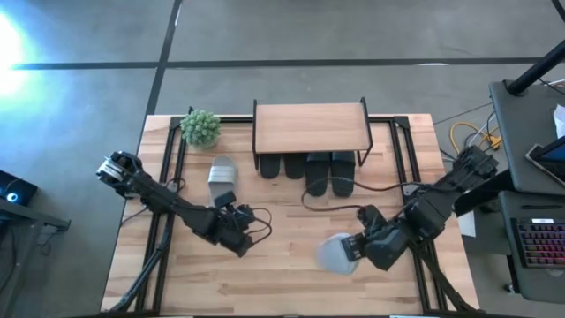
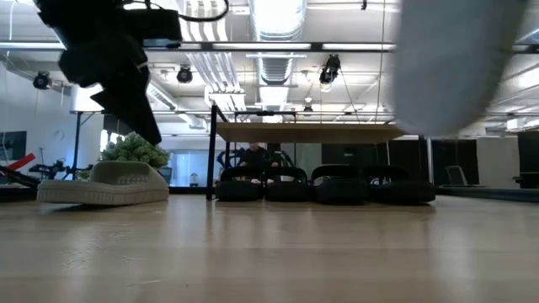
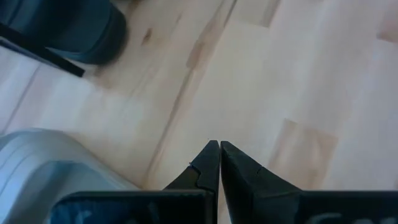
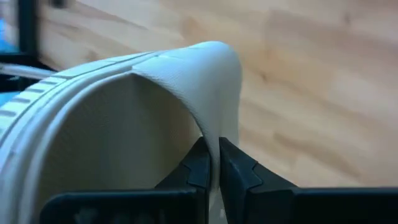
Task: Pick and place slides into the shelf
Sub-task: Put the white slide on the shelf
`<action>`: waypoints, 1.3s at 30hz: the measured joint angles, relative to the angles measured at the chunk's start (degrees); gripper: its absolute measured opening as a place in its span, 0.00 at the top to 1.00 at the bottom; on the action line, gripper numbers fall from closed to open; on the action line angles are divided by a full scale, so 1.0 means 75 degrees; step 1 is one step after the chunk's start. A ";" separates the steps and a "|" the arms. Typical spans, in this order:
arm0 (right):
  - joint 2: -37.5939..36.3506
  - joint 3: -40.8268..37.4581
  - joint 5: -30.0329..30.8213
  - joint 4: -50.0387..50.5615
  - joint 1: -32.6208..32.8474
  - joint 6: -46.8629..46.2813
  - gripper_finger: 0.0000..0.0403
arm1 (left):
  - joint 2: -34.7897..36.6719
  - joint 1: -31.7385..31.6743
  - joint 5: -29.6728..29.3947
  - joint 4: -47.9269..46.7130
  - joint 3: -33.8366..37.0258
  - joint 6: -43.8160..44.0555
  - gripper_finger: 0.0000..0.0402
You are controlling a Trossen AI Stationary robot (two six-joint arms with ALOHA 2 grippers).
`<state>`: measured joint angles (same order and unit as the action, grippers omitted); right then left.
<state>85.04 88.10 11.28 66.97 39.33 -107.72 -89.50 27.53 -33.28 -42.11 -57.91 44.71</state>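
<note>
Nearest the high lens: right gripper [image 1: 353, 251], fingers clenched on a pale grey slide [image 1: 335, 254] over the tabletop [image 1: 291, 283]; left gripper [image 1: 239, 240] clenched on nothing, arm stretched low. Second grey slide [image 1: 222, 171] lying beside a plant [image 1: 201, 128]. Four black slides [image 1: 308, 170] tucked under the shelf [image 1: 310, 126].

Low view: held slide [image 2: 450, 63] hanging close; other grey one [image 2: 105, 183] flat.

Left wrist: fingers [image 3: 205, 163] pressed together.

Right wrist: fingers [image 4: 200, 163] pinching the wide ribbed strap [image 4: 214, 93].

Four slides [image 1: 311, 170] in row under shelf [image 1: 310, 126]; one slide [image 1: 222, 171] left of it; plant [image 1: 201, 128] behind.
</note>
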 joint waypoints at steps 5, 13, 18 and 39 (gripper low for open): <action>0.0170 0.0003 -0.1529 0.0032 0.0003 -0.0897 0.97 | 0.0077 0.0227 -0.0015 0.0016 -0.0032 0.0095 1.00; 0.0442 -0.0008 -0.3228 0.0016 -0.0065 -0.1464 0.97 | 0.0207 0.0549 -0.0057 0.0038 -0.0029 0.0784 1.00; 0.0859 -0.0045 -0.2779 0.0318 -0.0129 -0.1077 0.90 | 0.0210 0.0773 -0.0207 0.0128 -0.0029 0.0809 1.00; 0.0981 0.0946 -0.1785 0.0313 -0.1970 0.0603 0.52 | 0.0210 0.1360 -0.0275 0.0185 -0.0050 0.1801 1.00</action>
<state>92.40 95.19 -2.10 69.31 24.56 -103.20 -87.92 37.72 -35.34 -40.72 -58.28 58.22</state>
